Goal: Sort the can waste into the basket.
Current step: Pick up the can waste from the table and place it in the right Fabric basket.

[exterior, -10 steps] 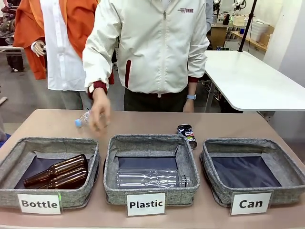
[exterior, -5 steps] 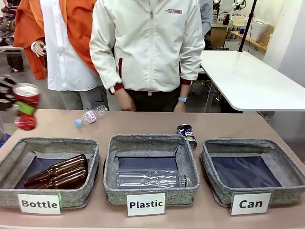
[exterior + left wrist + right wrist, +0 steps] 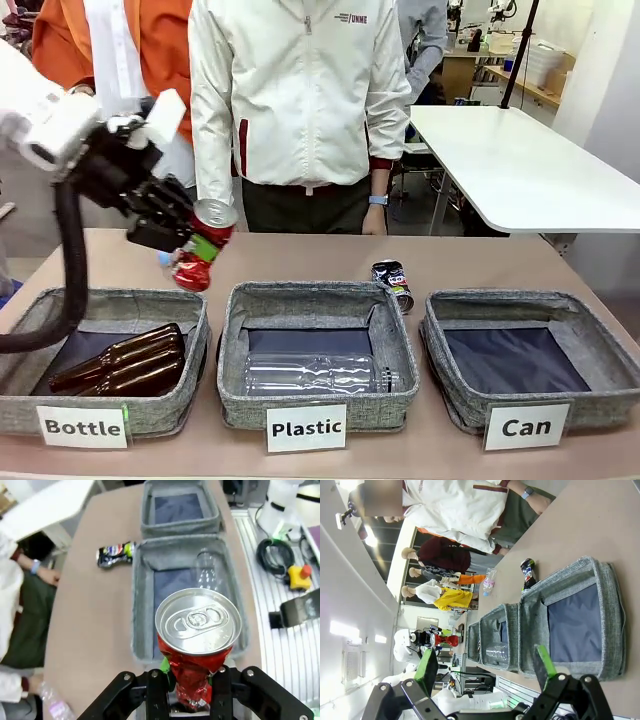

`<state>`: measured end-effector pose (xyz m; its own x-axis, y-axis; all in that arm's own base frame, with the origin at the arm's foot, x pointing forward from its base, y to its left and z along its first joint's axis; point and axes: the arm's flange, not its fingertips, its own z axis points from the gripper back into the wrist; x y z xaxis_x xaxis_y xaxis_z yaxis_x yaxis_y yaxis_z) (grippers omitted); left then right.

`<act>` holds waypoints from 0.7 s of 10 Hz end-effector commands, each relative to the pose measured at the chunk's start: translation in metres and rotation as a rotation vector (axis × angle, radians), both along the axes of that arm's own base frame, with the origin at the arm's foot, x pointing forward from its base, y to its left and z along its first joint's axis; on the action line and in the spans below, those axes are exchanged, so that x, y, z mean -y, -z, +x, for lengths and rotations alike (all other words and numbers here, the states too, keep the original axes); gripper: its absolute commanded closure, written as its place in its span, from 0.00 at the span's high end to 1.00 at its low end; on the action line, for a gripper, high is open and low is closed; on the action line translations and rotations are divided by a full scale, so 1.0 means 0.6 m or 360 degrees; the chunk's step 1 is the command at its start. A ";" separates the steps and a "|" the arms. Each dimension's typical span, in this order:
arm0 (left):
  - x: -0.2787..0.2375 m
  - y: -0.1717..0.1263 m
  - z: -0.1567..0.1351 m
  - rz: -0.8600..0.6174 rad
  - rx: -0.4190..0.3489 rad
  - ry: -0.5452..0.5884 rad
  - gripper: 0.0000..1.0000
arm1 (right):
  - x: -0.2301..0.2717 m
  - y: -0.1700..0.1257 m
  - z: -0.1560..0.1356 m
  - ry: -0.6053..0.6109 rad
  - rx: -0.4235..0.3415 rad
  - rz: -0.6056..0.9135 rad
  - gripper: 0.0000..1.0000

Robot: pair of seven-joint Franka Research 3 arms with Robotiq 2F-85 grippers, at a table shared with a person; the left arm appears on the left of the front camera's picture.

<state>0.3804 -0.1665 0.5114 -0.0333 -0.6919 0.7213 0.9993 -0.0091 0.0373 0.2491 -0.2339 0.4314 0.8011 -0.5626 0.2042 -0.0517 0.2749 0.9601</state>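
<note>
Left arm has swung in from the left edge of the front view toward centre-left since half a second back, and the red can came with it. The person's hand that was near the table a second ago is now back at their side.

Left gripper (image 3: 186, 240) is clamped on the red can (image 3: 198, 268). Its green pads pinch the crushed red body. The silver top points up and to the right, so the can is tilted. In the front view the can hangs in the air over the far right corner of the Bottle basket (image 3: 110, 298), left of the Plastic basket (image 3: 316, 293).

In the left wrist view the gripper (image 3: 191, 689) is at bottom centre with the red can (image 3: 197, 622) standing out of it, lid toward the camera. The Plastic basket sits behind the can and the Can basket (image 3: 145, 511) is at the top of frame.

Black can (image 3: 392, 283) has not moved. It lies on the table in the front view, right of centre, just past the far right corner of the Plastic basket and close to the far left corner of the Can basket (image 3: 455, 400). It is at upper left in the left wrist view (image 3: 116, 555).

Can basket is at lower right of the front view. Only its dark lining shows inside.

Right gripper (image 3: 485, 665) has its fingers spread wide with nothing between them. It points nearly level across the Can basket (image 3: 610, 615), with the black can (image 3: 528, 572) beyond it.

Brown bottles (image 3: 120, 362) lie in the Bottle basket and a clear bottle (image 3: 315, 373) lies in the Plastic basket. A small plastic bottle (image 3: 52, 706) lies on the table, at lower left of the left wrist view.
</note>
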 end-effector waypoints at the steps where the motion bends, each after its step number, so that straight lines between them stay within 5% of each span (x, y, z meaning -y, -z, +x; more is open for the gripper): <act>1: -0.023 -0.007 0.018 -0.0025 -0.0090 0.0113 0.27 | 0.001 -0.001 0.003 0.0011 0.0066 0.0013 1.00; 2: 0.000 0.000 0.000 0.0000 0.0000 0.0000 0.27 | 0.001 -0.001 0.003 0.0011 0.0066 0.0013 1.00; 6: 0.005 -0.002 0.008 -0.0011 -0.0019 0.0024 0.27 | 0.001 -0.001 0.003 0.0011 0.0066 0.0013 1.00; 7: 0.073 -0.002 -0.001 -0.0145 0.0069 0.0044 0.27 | 0.000 0.000 0.000 -0.0001 0.0000 0.0000 1.00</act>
